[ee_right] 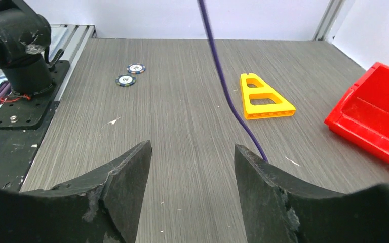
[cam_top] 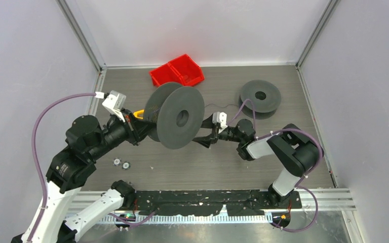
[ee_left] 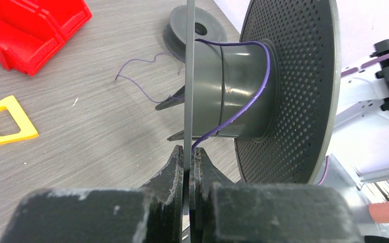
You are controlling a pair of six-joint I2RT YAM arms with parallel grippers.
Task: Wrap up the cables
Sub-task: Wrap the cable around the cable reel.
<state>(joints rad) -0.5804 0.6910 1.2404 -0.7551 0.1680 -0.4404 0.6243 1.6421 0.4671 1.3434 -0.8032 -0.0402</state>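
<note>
Left gripper point(ee_left: 189, 152) clamped on the spool's point(ee_left: 283, 91) rim; right gripper point(ee_right: 192, 157) — jaws wide, wire point(ee_right: 226, 91) loose just ahead — should pinch lightly and lay turns snug.

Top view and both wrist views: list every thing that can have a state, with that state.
large spool: on edge, flange clamped.
cable: partly wound on large spool's hub, rest slack.
left gripper: shut on large spool.
right gripper: open, gripping nothing.
small spool: lying flat.
red bins: upright, side by side.
</note>
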